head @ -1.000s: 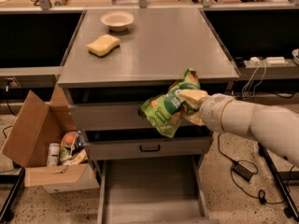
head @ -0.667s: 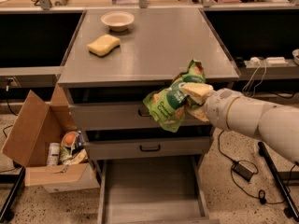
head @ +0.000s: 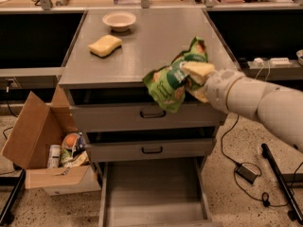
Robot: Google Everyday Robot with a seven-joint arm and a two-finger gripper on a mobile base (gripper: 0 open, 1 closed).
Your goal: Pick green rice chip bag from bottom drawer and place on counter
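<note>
My gripper (head: pixel 193 79) is shut on the green rice chip bag (head: pixel 171 81), a crumpled light-green foil packet. It holds the bag in the air in front of the counter's front edge, at about counter height, right of centre. The counter (head: pixel 156 46) is the flat grey top of the drawer cabinet. The bottom drawer (head: pixel 154 193) is pulled open below, and its tray floor is bare. My white arm (head: pixel 255 103) reaches in from the right.
A yellow sponge (head: pixel 104 45) and a small white bowl (head: pixel 119 20) sit on the counter's far left. Two taller drawers with black handles (head: pixel 152 113) are closed. An open cardboard box (head: pixel 42 150) with packets stands on the floor at left. Cables lie at right.
My gripper has lifted the bag upward and slightly right, from in front of the top drawer to about counter height.
</note>
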